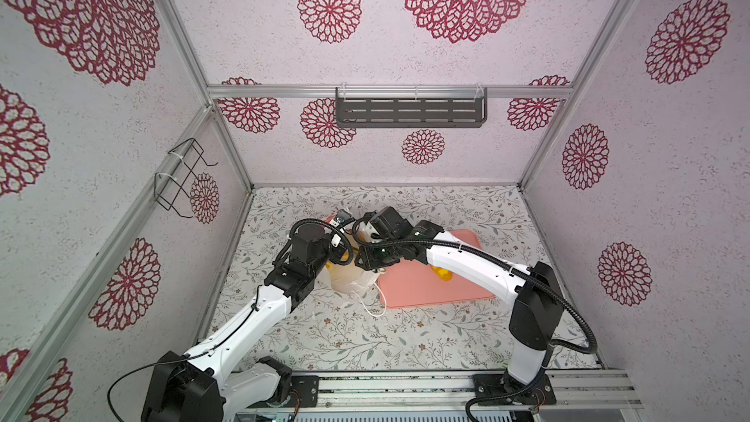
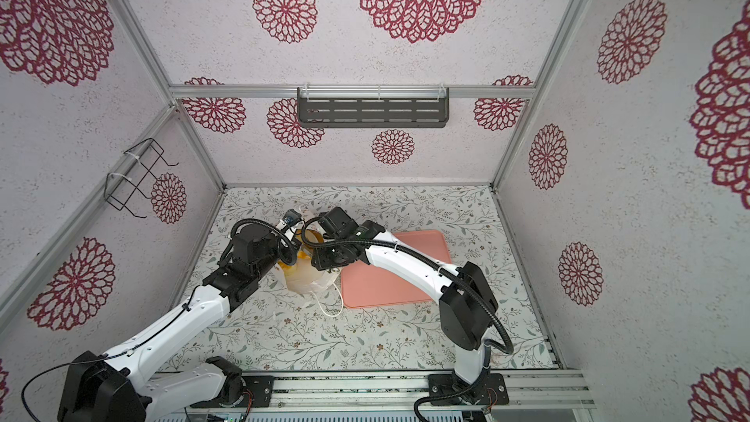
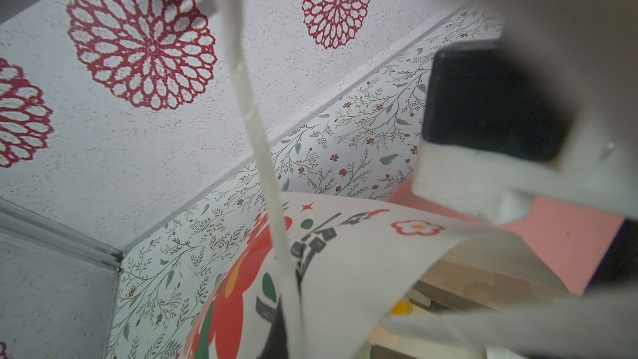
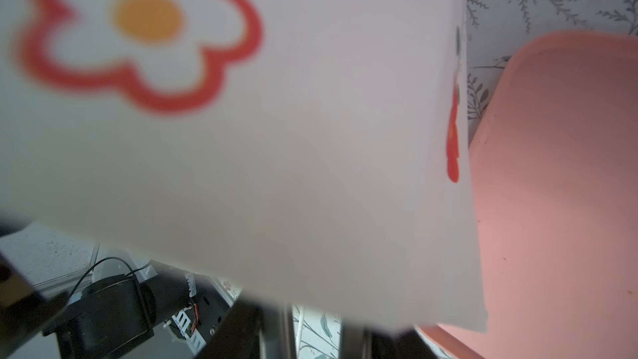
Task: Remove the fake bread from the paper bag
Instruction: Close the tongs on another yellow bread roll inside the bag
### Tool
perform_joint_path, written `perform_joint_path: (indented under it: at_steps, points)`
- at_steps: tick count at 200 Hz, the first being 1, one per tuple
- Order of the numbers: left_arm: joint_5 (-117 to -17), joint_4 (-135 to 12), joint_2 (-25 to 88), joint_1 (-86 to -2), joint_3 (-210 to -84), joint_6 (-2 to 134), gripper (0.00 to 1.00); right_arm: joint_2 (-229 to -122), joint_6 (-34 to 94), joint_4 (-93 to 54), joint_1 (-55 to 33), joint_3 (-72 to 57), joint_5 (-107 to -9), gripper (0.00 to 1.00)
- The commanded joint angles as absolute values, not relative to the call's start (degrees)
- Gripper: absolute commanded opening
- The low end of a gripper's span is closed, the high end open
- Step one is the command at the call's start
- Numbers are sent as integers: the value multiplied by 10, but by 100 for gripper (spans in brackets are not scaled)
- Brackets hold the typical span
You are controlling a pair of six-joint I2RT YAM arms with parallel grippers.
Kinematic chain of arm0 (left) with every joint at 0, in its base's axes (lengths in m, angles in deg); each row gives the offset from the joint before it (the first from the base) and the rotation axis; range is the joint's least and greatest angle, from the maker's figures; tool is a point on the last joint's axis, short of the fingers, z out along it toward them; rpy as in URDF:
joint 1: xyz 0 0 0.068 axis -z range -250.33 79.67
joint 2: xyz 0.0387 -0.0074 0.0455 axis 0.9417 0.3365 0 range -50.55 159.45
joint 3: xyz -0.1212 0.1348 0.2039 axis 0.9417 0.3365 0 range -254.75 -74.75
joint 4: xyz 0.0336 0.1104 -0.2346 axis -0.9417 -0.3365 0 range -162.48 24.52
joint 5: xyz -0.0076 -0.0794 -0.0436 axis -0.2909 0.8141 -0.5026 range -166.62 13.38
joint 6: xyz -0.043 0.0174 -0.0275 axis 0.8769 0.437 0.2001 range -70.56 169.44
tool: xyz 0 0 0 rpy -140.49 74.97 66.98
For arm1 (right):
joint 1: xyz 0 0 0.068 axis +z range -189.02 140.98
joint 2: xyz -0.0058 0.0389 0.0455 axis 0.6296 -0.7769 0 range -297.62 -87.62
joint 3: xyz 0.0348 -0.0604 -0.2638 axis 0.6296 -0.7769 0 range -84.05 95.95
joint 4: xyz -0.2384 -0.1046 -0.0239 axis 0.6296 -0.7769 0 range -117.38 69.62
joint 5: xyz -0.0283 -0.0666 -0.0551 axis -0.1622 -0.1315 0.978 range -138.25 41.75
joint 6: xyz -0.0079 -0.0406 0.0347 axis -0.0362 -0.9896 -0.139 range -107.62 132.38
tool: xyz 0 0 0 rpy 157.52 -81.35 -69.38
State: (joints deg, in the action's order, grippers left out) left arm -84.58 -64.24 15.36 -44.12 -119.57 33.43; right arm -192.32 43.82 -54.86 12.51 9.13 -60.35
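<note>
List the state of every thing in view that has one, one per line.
paper bag, standing, mouth open.
fake bread in the bag, partly hidden, not yet out.
bread piece, out, lying on the tray.
pink tray, flat on the table beside the bag.
left pincer, shut at the bag's rim.
right pincer, at the bag's mouth, jaws hidden.

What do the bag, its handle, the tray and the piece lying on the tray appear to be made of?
Paper bag: thin matte white paper with printed art; its wall curls and creases.
Cord handle: white fibrous cord, possibly cotton or twisted paper.
Pink tray: probably smooth moulded plastic, with a rounded rim and dull sheen.
Fake bread: glossy yellow-orange, probably plastic.
</note>
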Motion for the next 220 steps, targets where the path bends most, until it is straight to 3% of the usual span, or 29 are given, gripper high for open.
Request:
perform_joint_path:
  at_steps: [1,19,86,147,220]
  points:
    - [-831,-618,145,-435,-1197,338,0,-1935,427,-548,123,113,-586,42]
    - [-831,-618,147,-435,-1197,339,0,-1942,426,-563,123,127,-578,36]
    - [-869,-625,158,-434,-1206,339,0,-1908,433,-621,147,140,-558,0]
    - [-918,-635,174,-434,-1219,340,0,-1844,479,-648,198,79,-515,0]
    - [-931,-638,180,-434,-1225,349,0,-1671,537,-636,208,-68,-509,0]
